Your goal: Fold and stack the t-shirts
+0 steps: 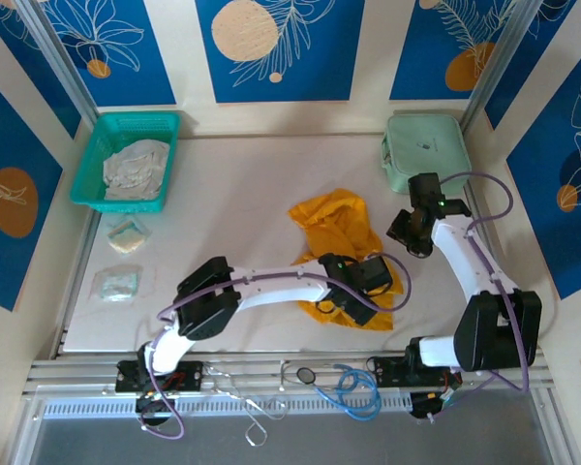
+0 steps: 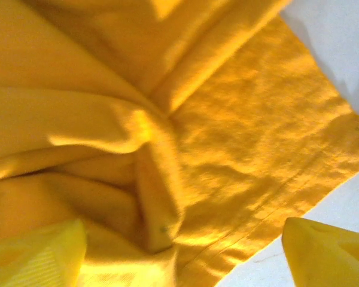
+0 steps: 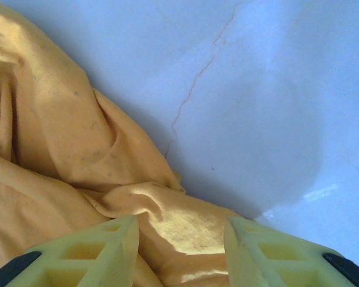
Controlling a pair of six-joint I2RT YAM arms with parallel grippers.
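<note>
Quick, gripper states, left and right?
Left gripper: open, above the orange t-shirt, holding nothing.
Right gripper: open, above the table near the t-shirt's edge, not clamped.

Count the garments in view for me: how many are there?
2. The mustard-orange t-shirt lies crumpled mid-table. The pale whitish-grey garment sits bunched in the teal basket at the far left corner. Others may be hidden beneath it.
</note>
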